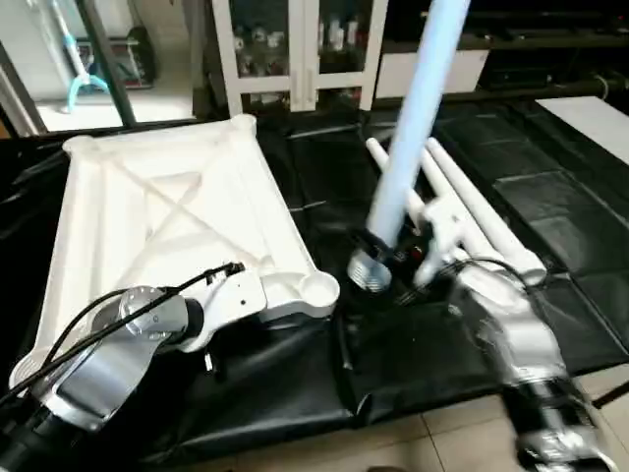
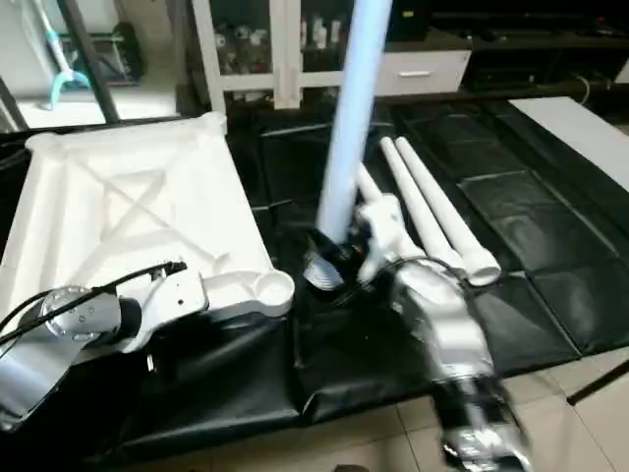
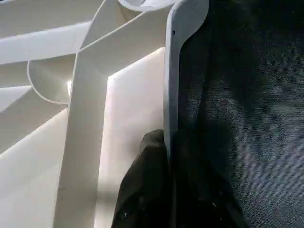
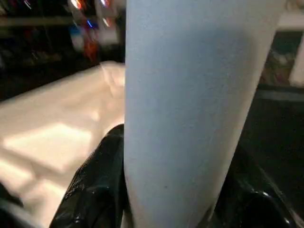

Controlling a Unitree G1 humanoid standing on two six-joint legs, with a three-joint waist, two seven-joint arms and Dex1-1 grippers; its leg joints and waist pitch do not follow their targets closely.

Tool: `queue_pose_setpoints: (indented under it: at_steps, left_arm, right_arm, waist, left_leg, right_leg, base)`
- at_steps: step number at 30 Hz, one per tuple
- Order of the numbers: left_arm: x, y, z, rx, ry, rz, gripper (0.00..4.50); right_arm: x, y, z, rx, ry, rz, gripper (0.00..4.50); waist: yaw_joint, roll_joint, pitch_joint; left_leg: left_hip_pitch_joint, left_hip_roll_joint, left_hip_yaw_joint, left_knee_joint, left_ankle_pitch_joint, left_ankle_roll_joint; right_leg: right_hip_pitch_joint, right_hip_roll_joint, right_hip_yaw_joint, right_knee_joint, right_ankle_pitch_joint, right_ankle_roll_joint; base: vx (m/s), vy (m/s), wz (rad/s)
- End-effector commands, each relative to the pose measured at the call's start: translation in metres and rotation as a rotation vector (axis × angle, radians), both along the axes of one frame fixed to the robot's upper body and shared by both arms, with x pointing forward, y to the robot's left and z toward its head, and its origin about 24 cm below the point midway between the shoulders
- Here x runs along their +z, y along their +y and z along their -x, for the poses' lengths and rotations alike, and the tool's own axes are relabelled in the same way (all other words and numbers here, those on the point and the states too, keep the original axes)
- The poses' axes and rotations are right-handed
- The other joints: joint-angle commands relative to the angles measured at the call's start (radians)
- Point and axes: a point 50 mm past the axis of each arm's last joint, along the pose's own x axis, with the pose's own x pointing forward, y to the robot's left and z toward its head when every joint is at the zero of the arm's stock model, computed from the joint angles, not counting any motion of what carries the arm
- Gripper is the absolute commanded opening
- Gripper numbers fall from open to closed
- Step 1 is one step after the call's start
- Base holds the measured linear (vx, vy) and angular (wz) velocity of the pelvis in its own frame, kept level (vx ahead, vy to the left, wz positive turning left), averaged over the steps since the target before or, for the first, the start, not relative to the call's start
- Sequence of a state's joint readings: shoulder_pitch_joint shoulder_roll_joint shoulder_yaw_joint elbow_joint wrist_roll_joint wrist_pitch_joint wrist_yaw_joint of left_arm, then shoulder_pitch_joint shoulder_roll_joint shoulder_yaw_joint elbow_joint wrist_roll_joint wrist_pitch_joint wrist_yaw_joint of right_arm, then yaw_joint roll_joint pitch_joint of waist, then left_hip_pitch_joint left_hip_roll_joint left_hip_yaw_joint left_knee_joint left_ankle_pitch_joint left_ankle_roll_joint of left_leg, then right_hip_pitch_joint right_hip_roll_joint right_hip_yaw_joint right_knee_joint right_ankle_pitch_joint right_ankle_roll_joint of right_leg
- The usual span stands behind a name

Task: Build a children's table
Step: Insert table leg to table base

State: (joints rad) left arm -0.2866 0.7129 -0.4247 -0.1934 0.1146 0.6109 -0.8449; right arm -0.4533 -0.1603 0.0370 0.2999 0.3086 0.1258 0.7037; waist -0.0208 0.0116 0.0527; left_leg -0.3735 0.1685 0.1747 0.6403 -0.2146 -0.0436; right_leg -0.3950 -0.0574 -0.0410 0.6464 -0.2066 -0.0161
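Clamped around the lower end of one white leg (image 1: 418, 108), the right gripper (image 1: 393, 258) is holding it nearly upright, its grey threaded foot just above the black mat (image 1: 423, 364), its top leaning slightly toward one o'clock and running out past the head camera's upper edge. From the right wrist camera that leg is standing between two black fingers (image 4: 95, 190), which are pressing on either side of it.

Over at nine o'clock from the raised leg, the white tabletop (image 1: 167, 211) is lying upside down on the mat, its X-ribbed underside facing up and a round socket at each visible corner. The left gripper (image 3: 166, 190) is sitting at the tabletop's near edge, at about five o'clock from its centre, its black fingers pinched together on the thin white rim there, one finger inside the rim and one outside.

Three more white legs (image 1: 472, 211) are lying side by side on the mat just behind the right gripper, pointing toward eleven o'clock.

Beyond the mat, at twelve o'clock, a white glass-fronted cabinet (image 1: 295, 49) is standing against the far wall
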Motion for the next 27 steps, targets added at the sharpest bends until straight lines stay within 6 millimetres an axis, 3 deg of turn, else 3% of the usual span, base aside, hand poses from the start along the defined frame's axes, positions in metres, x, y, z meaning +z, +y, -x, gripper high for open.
queue_pose_setpoints:
  at_steps: [1,6,8,9,10,11,13,14,15,17,19,27]
  left_arm:
    - [-0.02,0.003,0.01,-0.003,0.066,-0.024,0.02]
    - [-0.018,-0.007,0.008,-0.033,0.014,0.06,0.01]
    - [-0.015,-0.008,0.001,0.011,-0.015,0.118,0.01]
    - [-0.013,-0.009,-0.001,0.028,-0.015,0.137,0.01]
    - [-0.008,-0.009,-0.003,0.046,-0.003,0.176,0.54]
    - [-0.008,-0.009,-0.003,0.046,-0.003,0.176,0.66]
    - [-0.002,-0.01,-0.005,0.039,-0.007,0.206,0.67]
    - [0.0,-0.009,-0.007,0.032,-0.035,0.197,0.78]
    - [0.001,-0.008,-0.008,0.027,-0.054,0.182,0.95]
    - [0.0,-0.004,-0.008,-0.007,-0.061,0.148,1.12]
    - [-0.001,-0.002,-0.006,-0.022,-0.052,0.144,1.12]
    - [0.008,0.006,0.0,-0.027,-0.025,0.18,1.12]
  right_arm:
    - [0.006,0.004,-0.003,0.066,-0.014,-0.037,1.88]
    - [0.01,0.013,-0.01,0.145,-0.022,-0.055,1.88]
    - [0.011,0.015,-0.014,0.182,-0.03,-0.033,1.88]
    - [0.011,0.015,-0.015,0.19,-0.033,-0.027,1.88]
    - [0.013,0.014,-0.017,0.197,-0.042,-0.024,1.88]
    - [0.013,0.014,-0.017,0.197,-0.042,-0.024,1.88]
    - [0.016,0.014,-0.02,0.199,-0.053,-0.023,1.88]
    - [0.016,0.014,-0.021,0.203,-0.058,-0.018,1.88]
    - [0.015,0.014,-0.022,0.207,-0.059,-0.015,1.88]
    - [0.012,0.014,-0.024,0.209,-0.058,-0.004,1.88]
    - [0.01,0.014,-0.025,0.213,-0.054,0.001,1.88]
    - [0.009,0.011,-0.028,0.221,-0.066,-0.006,1.88]
  waist:
    - [0.002,0.012,-0.054]
    - [0.004,0.01,-0.057]
    - [0.007,0.006,-0.057]
    - [0.007,-0.002,-0.055]
    - [0.012,0.003,-0.055]
    - [0.013,0.002,-0.055]
    - [0.012,-0.003,-0.053]
    - [0.012,-0.002,-0.055]
    - [0.012,-0.007,-0.054]
    - [0.012,-0.007,-0.055]
    - [0.013,-0.006,-0.054]
    - [0.011,-0.009,-0.045]
  left_leg:
    - [0.011,0.056,-0.031,-0.095,-0.261,-0.005]
    - [0.011,0.057,-0.028,-0.095,-0.246,0.006]
    - [0.011,0.057,-0.027,-0.094,-0.234,0.008]
    - [0.011,0.056,-0.024,-0.094,-0.231,0.011]
    - [0.011,0.057,-0.025,-0.094,-0.226,0.011]
    - [0.01,0.057,-0.025,-0.094,-0.221,0.01]
    - [0.008,0.057,-0.025,-0.094,-0.205,0.019]
    - [0.006,0.057,-0.024,-0.092,-0.186,0.026]
    - [0.005,0.057,-0.023,-0.091,-0.174,0.033]
    - [0.002,0.057,-0.021,-0.089,-0.132,0.055]
    - [0.001,0.058,-0.021,-0.089,-0.133,0.061]
    - [0.006,0.063,-0.021,-0.096,-0.179,0.038]
  right_leg:
    - [0.035,-0.077,0.049,-0.09,-0.24,-0.231]
    - [0.036,-0.077,0.049,-0.087,-0.19,-0.252]
    - [0.036,-0.077,0.048,-0.085,-0.186,-0.254]
    - [0.034,-0.077,0.049,-0.088,-0.191,-0.255]
    - [0.035,-0.08,0.049,-0.086,-0.197,-0.254]
    - [0.035,-0.08,0.049,-0.085,-0.194,-0.253]
    - [0.035,-0.08,0.05,-0.084,-0.185,-0.252]
    - [0.036,-0.08,0.05,-0.084,-0.165,-0.254]
    - [0.035,-0.079,0.05,-0.085,-0.151,-0.254]
    - [0.036,-0.078,0.048,-0.08,-0.096,-0.264]
    - [0.036,-0.079,0.047,-0.079,-0.099,-0.27]
    - [0.031,-0.079,0.047,-0.08,-0.134,-0.276]
  base:
    - [0.0,0.0,0.0]
    - [0.0,0.0,0.0]
    - [0.0,0.0,0.0]
    - [0.0,0.0,0.0]
    - [0.0,0.0,0.0]
    - [0.0,0.0,0.0]
    - [0.0,0.0,0.0]
    - [0.0,0.0,0.0]
    - [0.0,0.0,0.0]
    - [0.0,0.0,0.0]
    - [0.0,0.0,0.0]
    - [0.0,0.0,0.0]
